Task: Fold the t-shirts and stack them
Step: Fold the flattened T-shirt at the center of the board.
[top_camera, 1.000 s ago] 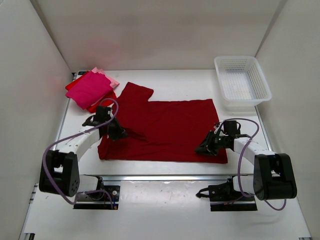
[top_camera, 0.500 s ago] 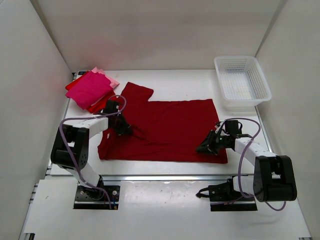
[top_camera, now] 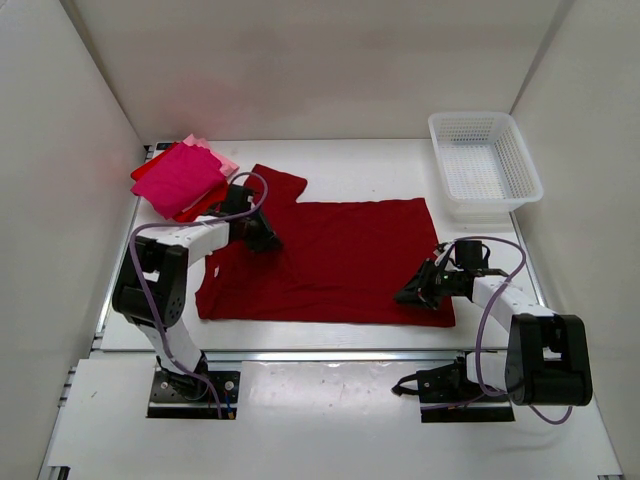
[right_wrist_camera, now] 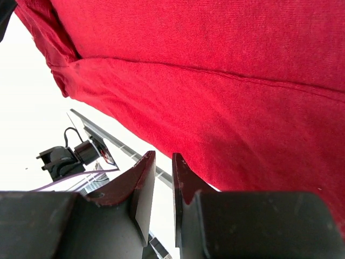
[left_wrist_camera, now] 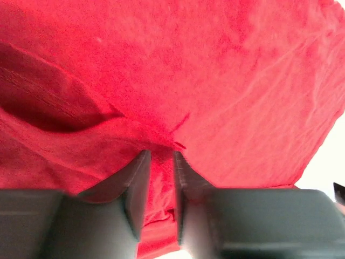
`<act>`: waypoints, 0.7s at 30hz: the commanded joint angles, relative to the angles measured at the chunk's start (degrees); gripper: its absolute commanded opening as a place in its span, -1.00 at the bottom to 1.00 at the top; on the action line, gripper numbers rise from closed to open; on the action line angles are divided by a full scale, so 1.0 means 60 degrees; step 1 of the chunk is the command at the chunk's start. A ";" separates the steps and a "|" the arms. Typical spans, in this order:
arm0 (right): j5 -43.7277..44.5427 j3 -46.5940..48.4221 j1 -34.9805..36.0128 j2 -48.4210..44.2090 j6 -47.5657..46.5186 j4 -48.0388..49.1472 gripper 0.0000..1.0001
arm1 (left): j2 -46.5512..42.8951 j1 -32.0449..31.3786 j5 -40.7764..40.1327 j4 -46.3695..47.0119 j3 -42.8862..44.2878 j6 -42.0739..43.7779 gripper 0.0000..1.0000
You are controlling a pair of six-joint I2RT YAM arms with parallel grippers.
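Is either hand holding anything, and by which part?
Cannot be told: the left hand sits at a crease in the dark red cloth t-shirt near its sleeve, the right hand over its near right corner.

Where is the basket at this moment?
Top view: the basket sits in the table's far right corner, just beyond the spread dark red shirt and the right gripper.

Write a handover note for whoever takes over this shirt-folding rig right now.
Left gripper: fingers narrowly parted over a pucker near the sleeve of the dark red shirt; grip unclear.
Right gripper: fingers narrowly parted at that shirt's near right corner, nothing between them.
Done: magenta shirt, pink shirt and bright red shirt folded, stacked far left.
Left to do: fold the dark red shirt, now spread flat, and add it.
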 commanded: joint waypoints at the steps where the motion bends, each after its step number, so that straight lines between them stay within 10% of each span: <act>1: -0.0198 0.0124 0.0020 -0.0258 0.0064 0.0178 -0.69 | 0.0019 0.0160 -0.0074 -0.0280 0.0427 0.0052 -0.22; 12: -0.0183 -0.0007 0.0370 -0.0287 0.0210 0.0235 -0.69 | -0.0950 -0.0251 0.0437 -0.0106 -0.0452 -0.0064 -0.96; 21: -0.0227 -0.0007 0.0517 -0.0449 0.0371 0.0323 -0.70 | 0.0501 -0.0222 0.0540 0.0451 0.0250 -0.0152 -0.81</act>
